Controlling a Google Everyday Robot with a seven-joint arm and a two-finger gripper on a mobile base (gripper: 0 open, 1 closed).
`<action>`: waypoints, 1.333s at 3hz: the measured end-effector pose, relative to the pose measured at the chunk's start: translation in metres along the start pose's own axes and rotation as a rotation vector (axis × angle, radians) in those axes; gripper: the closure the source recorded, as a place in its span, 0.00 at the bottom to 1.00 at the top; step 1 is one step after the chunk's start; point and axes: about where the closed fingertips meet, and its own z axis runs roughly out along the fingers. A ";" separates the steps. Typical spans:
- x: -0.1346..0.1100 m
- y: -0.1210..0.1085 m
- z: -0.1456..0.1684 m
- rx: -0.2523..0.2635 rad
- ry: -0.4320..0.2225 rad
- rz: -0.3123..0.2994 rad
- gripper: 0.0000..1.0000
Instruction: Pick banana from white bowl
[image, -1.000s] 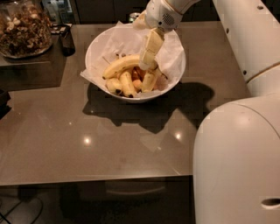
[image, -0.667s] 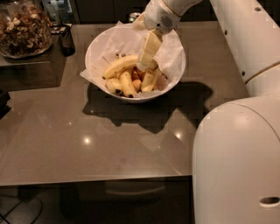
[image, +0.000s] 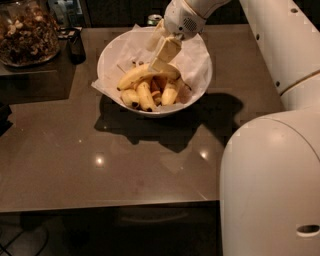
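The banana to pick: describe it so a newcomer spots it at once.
Find the white bowl on the table. The gripper hangs right over the banana, which lies across the shorter bananas. It alone is long and curved; they are stubby.

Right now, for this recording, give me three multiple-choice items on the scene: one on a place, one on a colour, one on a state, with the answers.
1. Where is the gripper relative to the white bowl?
A. Outside it, beside its rim
B. Down inside it, at the banana
C. Out of view

2. What colour is the paper lining the bowl?
A. White
B. Red
C. Green

3. How is the banana?
A. Lifted clear of the bowl
B. Peeled
C. Lying in the bowl among shorter bananas

Answers:
1 B: the gripper reaches down past the rim to the banana.
2 A: the crumpled paper matches the bowl.
3 C: it rests across the pile, skin on.
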 end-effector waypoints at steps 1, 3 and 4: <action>0.000 0.000 0.000 0.000 0.000 0.000 0.44; 0.001 -0.003 0.004 0.009 -0.016 0.013 0.32; 0.008 -0.006 0.006 0.005 -0.021 0.030 0.34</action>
